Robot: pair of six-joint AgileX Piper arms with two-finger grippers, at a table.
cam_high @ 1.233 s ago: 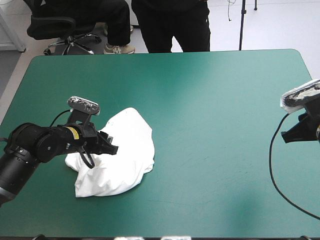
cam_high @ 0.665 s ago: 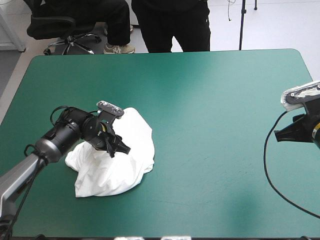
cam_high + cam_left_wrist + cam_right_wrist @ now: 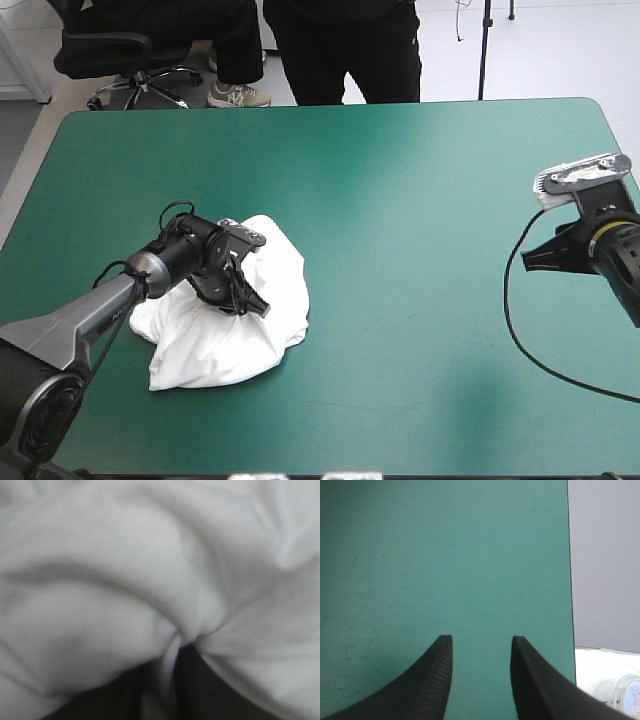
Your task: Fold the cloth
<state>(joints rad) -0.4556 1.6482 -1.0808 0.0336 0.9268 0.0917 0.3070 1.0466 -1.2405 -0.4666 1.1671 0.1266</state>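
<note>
The white T-shirt (image 3: 283,268) lies as a crumpled heap on the left half of the teal-green cover (image 3: 420,200). My left gripper (image 3: 250,306) is pressed down into the heap's middle. In the left wrist view the T-shirt (image 3: 120,575) fills everything, and a pinched fold runs down between the black fingers of the left gripper (image 3: 172,682), which are closing on it. My right gripper (image 3: 530,262) hangs far off near the table's right edge. In its own view the right gripper (image 3: 481,642) is open over the bare cover (image 3: 445,555), nothing between its fingers.
The table's edge (image 3: 568,580) runs just beside the right gripper, with floor beyond it. Bare cover stretches between the heap and the right arm.
The left arm has swung over the heap from its left side and sunk its gripper into the cloth. The right gripper has drifted inward from the right edge.
</note>
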